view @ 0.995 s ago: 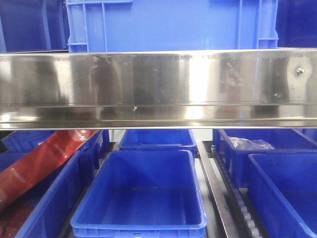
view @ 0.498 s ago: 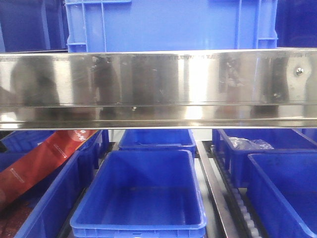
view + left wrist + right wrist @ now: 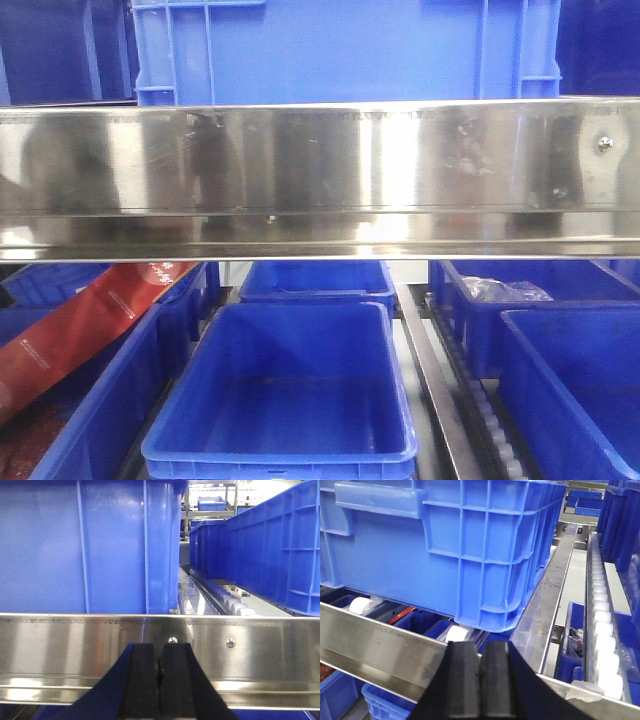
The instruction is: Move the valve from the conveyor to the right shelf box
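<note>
Facing the shiny stainless-steel shelf beam (image 3: 320,180), both black padded grippers, left (image 3: 160,667) and right (image 3: 480,672), remained pressed together and empty, scene unchanged, valve unseen.

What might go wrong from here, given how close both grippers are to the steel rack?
1. Both the left gripper and right gripper are shut with no valve visible, so nothing may reach a box.
2. Each sits right at a steel beam; moving forward could hit it.
3. The upper blue crate blocks the way above, leaving little clearance to the open bin below.
</note>
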Motion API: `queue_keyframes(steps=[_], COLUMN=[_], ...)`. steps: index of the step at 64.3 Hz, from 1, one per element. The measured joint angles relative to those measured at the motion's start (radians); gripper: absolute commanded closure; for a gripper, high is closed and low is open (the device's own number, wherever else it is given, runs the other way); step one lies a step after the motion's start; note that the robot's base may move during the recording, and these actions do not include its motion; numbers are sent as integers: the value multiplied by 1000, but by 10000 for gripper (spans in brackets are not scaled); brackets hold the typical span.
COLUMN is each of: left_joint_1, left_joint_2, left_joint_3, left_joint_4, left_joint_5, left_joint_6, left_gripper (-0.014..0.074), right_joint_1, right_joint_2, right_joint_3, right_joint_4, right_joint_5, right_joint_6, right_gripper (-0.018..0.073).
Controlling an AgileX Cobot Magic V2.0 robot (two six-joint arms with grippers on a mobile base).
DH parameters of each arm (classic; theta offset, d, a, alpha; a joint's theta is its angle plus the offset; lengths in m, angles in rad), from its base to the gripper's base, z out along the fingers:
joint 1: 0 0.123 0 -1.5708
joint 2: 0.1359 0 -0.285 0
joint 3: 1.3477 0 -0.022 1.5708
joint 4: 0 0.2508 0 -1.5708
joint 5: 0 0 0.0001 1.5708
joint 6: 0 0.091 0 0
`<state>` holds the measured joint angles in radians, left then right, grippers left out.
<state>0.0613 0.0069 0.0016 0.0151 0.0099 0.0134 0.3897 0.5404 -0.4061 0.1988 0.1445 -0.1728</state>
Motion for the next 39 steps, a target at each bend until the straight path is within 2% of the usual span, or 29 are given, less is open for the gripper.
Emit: queue_keyframes(steps=[9,15,22,32,39], left_joint_1=[0,0,0,0,0], left_joint_2=[0,0,0,0,0], left_joint_3=[0,0,0,0,0], left_joint_4=[0,0,0,0,0], left_joint_5=[0,0,0,0,0], left_joint_6=[0,0,0,0,0], left_gripper=[707,707,707,707,707], right_joint_1=[-7,-50,-138,-300,-378], right_joint_2=[0,-11,-55,-181,-287], right_joint_3=[0,4,34,118,191], right_joint_4=[-4,-6,-24,-77,-83], right_joint_5=[-10,-10,-12,-15,-17], right_joint_6=[0,0,15,95,113], right_gripper=[713,713,713,713,713])
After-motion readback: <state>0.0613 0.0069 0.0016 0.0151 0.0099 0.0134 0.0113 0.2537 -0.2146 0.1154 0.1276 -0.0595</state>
